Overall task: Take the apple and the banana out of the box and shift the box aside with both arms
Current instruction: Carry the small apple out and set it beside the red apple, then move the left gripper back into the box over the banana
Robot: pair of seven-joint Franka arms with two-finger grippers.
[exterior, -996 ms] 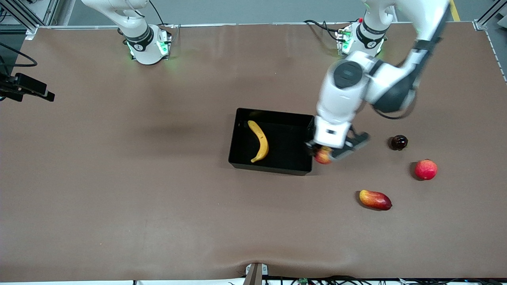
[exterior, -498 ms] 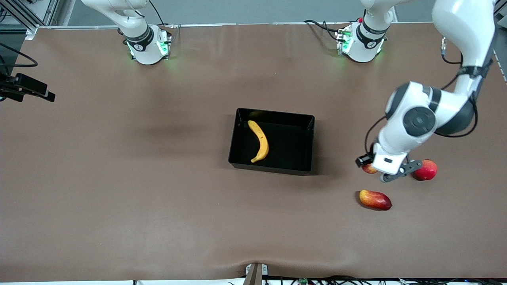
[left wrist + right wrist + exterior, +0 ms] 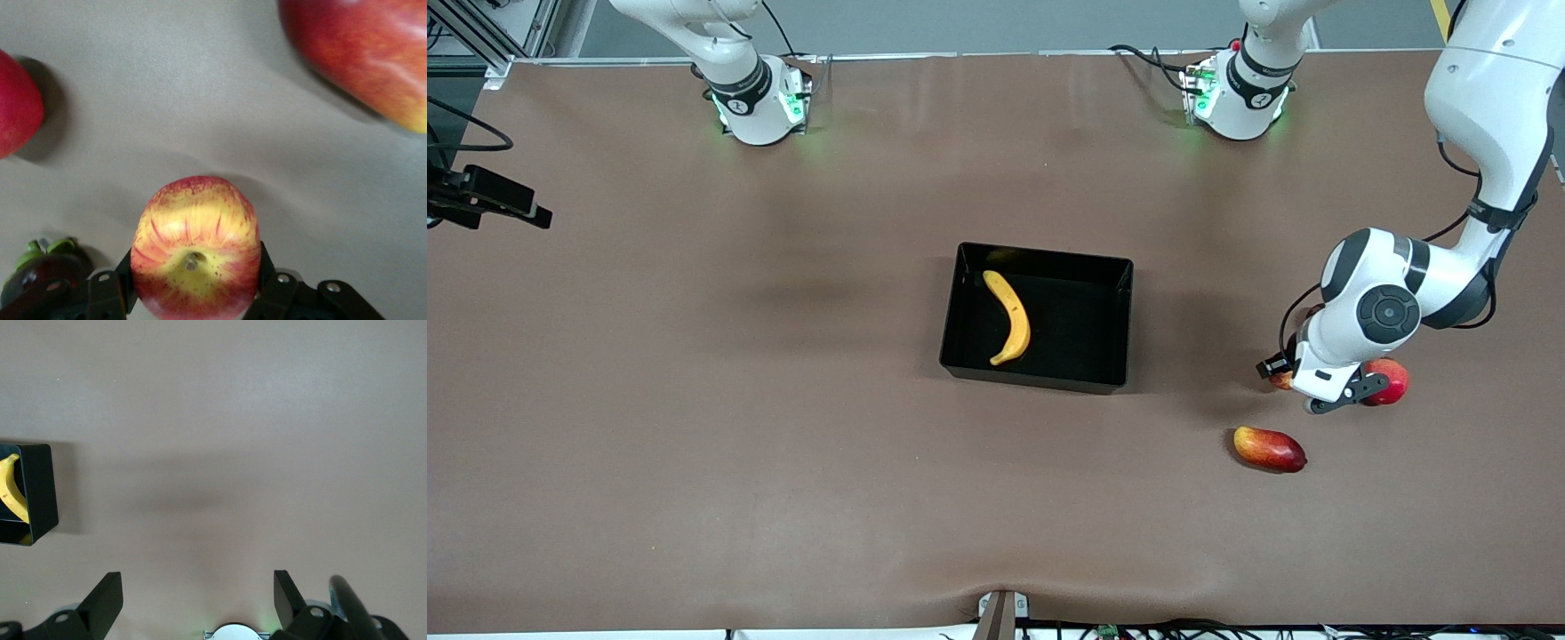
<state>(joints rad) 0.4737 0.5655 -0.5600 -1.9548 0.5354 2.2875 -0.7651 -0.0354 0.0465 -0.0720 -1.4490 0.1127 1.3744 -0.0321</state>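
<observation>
left hand [image 3: 193, 300] clamped on apple [image 3: 195, 257] over table, right hand [image 3: 197, 600] spread wide, waiting

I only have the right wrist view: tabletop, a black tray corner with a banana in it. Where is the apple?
Observer: The apple is clamped in the left end effector, over the table toward the left arm's end, outside the black tray.
Operator: Anything else in the tray?
Observer: No, only the banana.
Operator: What lies near the apple?
Observer: A plain red round fruit beside it, and a mango-shaped fruit nearer the front camera.
</observation>
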